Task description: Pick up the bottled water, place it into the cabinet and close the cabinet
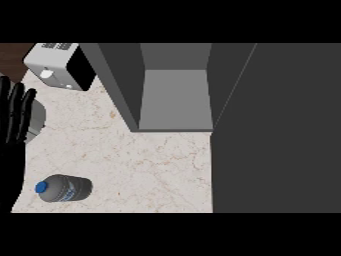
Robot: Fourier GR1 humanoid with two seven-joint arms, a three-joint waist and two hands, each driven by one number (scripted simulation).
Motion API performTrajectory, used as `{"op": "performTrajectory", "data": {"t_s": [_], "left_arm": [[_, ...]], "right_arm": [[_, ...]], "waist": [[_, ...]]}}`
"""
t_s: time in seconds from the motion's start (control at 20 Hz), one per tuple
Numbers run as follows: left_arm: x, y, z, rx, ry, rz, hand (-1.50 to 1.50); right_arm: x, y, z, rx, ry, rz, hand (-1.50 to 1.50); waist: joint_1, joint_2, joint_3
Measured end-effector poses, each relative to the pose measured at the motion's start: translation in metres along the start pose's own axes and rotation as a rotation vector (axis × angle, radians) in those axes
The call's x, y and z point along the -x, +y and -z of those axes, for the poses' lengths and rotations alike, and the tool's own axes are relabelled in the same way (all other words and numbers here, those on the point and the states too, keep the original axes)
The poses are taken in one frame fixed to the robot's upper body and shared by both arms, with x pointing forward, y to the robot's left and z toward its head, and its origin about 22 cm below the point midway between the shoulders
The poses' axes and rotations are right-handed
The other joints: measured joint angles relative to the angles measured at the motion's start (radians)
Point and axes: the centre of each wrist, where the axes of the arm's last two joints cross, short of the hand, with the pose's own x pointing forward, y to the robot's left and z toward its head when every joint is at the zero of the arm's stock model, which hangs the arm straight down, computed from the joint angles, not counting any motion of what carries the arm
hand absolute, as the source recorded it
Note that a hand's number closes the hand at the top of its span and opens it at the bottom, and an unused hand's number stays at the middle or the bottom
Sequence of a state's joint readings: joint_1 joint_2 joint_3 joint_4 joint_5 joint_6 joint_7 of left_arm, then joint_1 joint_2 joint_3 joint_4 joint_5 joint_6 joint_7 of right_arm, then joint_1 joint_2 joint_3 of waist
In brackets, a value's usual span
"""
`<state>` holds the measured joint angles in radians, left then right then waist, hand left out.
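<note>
The cabinet (174, 85) is seen open at the far middle of the bench (143, 160), its grey inside bare, with nothing seen on its floor. Its door (284, 130) is swung out to the right, a dark grey panel covering the whole right side of the view. The water bottle (64, 188) is found at the near left of the bench, clear with a blue cap (41, 187), the cap seen from above; upright or tilted cannot be told. It is well apart from the cabinet and not touched by anything. The left robot hand (3, 125) is shown at the left edge, fingers straight and spread, pointing far, holding nothing. A white and black appliance (61, 65) is placed at the far left. A grey curved rim (36, 120) is partly hidden behind the hand. The bench top is pale marble with faint veins.
</note>
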<state>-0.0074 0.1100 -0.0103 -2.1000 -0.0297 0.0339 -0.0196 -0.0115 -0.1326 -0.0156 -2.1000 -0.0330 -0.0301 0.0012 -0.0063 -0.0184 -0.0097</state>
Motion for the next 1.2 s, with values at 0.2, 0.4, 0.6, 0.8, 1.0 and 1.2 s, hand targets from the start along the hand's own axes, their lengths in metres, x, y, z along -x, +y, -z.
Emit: {"op": "performTrajectory", "data": {"t_s": [0.2, 0.4, 0.6, 0.8, 1.0, 1.2], "left_arm": [[-0.013, 0.006, -0.019, 0.11, -0.026, -0.09, -1.5], [-0.018, 0.002, -0.045, 0.287, 0.054, -0.277, -1.5], [-0.033, 0.008, -0.073, 0.387, 0.171, -0.42, -1.5], [-0.036, 0.02, -0.101, 0.421, 0.287, -0.432, -1.5], [-0.04, 0.037, -0.123, 0.436, 0.352, -0.413, -1.5], [-0.045, 0.042, -0.14, 0.424, 0.39, -0.441, -1.5]], "right_arm": [[-0.007, 0.001, -0.016, -0.002, 0.013, -0.004, -1.5], [-0.005, 0.007, -0.03, -0.04, 0.093, 0.071, -1.5], [-0.02, 0.006, -0.044, -0.103, 0.16, 0.164, -1.5], [-0.044, -0.002, -0.055, -0.129, 0.187, 0.205, -1.5], [-0.047, -0.009, -0.063, -0.137, 0.223, 0.177, -1.5], [-0.048, -0.015, -0.066, -0.143, 0.239, 0.153, -1.5]], "waist": [[0.006, 0.008, 0.005], [0.016, 0.007, 0.007], [0.023, 0.005, 0.008], [0.024, 0.006, 0.009], [0.024, 0.006, 0.009], [0.023, 0.006, 0.01]]}}
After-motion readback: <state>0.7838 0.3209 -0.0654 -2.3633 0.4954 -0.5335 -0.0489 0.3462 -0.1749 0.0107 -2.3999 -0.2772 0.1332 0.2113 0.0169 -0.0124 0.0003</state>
